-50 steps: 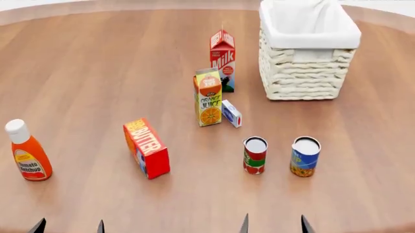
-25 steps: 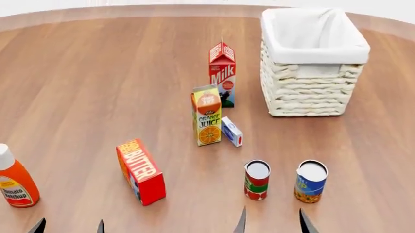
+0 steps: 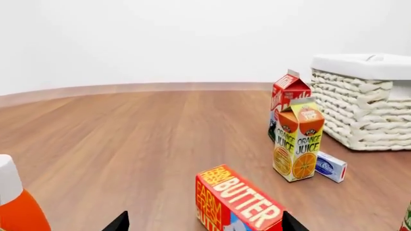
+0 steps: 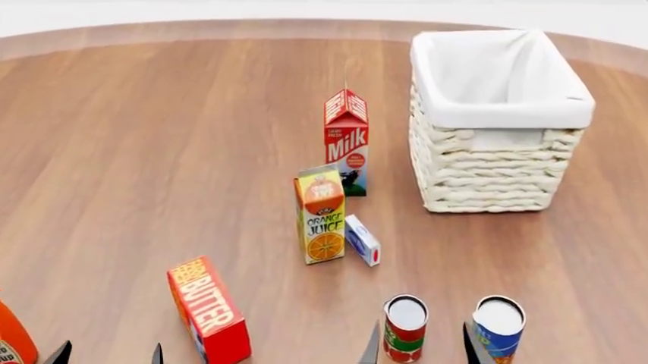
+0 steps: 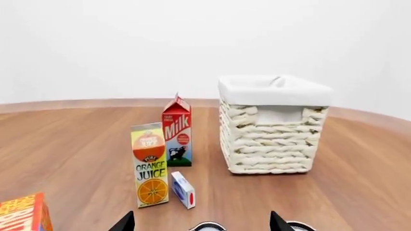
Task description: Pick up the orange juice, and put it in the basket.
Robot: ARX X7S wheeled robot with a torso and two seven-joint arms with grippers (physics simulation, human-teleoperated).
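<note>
Compared with a second ago, the head view has shifted forward: every object now sits lower in it, so the robot seems to be closing in. The orange juice [image 4: 322,215] stands upright on the wooden table [image 4: 152,152], untouched, just in front of the milk carton [image 4: 347,141], a small blue-and-white box [image 4: 362,240] beside it. The basket [image 4: 496,152] stands apart to the right. The left gripper [image 4: 108,353] and right gripper [image 4: 420,345] show only as spread fingertips, apparently open and empty. Grasping has not begun.
</note>
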